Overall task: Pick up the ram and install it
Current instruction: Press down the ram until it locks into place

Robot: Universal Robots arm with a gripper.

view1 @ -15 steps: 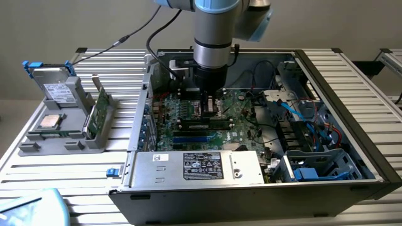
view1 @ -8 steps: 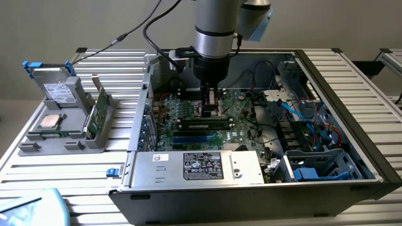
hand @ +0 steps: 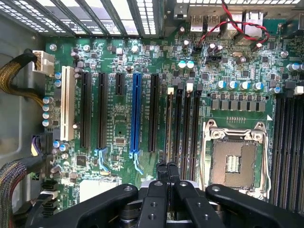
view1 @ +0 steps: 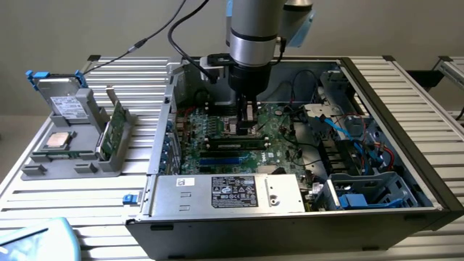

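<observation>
The desk [view1: 406, 98] carries an open PC case [view1: 435, 185]; inside lies the motherboard [hand: 118, 128]; the ram [view1: 233, 145] sits in a slot [hand: 169, 123] below the arm; the jaws [hand: 167, 167], pressed together, grip nothing.

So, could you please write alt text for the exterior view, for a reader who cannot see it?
A robot arm reaches down into an open computer case, its gripper just above the ram, which lies along a slot on the motherboard. On the exterior view's left, a grey holder with other parts stands on the slatted table.
</observation>
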